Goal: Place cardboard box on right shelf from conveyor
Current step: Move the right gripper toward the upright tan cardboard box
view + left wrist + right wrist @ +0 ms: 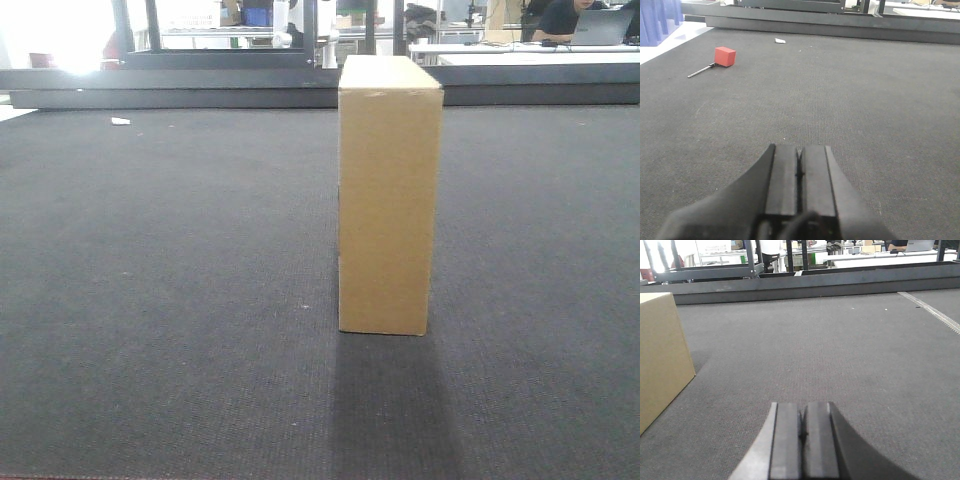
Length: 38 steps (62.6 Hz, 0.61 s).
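**Front view.** I see the cardboard box point(389, 195) standing upright on one narrow end on the conveyor point(150, 280), a little right of centre. Its slim face is turned toward me, and a shadow runs from its base toward the camera. A dark rail point(170, 88) runs along the far edge of the conveyor. A small white scrap point(120, 121) lies near the rail at the left.

**Left wrist view.** The left end effector point(799, 150) hangs low over the conveyor. Its two fingers are pressed together with only a hairline seam between them, and they hold nothing. Well ahead and to the left, a red block point(725, 56) lies on the conveyor, with a thin metal rod point(701, 73) sticking out from it.

**Right wrist view.** The right end effector point(803, 405) is likewise closed on nothing, its fingers flat against each other. The box stands at the left edge of the frame, ahead and to the left of the fingers and well apart from them. A pale seam strip point(935, 312) crosses the conveyor at the far right.
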Each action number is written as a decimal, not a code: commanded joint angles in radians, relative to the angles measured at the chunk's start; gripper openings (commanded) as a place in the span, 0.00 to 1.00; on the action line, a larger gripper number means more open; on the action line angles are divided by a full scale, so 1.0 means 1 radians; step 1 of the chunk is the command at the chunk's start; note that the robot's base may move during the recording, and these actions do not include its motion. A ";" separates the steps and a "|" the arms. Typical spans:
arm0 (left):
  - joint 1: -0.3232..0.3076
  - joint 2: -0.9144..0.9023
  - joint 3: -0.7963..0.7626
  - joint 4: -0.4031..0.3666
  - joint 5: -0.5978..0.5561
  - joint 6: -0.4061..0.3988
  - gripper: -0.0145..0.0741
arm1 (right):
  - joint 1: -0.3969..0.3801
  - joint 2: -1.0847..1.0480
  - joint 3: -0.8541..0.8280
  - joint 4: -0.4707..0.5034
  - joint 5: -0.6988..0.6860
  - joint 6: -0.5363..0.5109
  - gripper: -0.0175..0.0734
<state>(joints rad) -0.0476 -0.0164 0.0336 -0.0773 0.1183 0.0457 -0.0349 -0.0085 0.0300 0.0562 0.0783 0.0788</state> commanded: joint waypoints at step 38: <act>0.001 -0.010 0.006 -0.006 -0.085 0.000 0.03 | 0.004 -0.020 -0.004 0.002 -0.093 -0.003 0.22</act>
<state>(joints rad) -0.0476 -0.0164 0.0336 -0.0773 0.1183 0.0457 -0.0349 -0.0085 0.0300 0.0562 0.0799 0.0788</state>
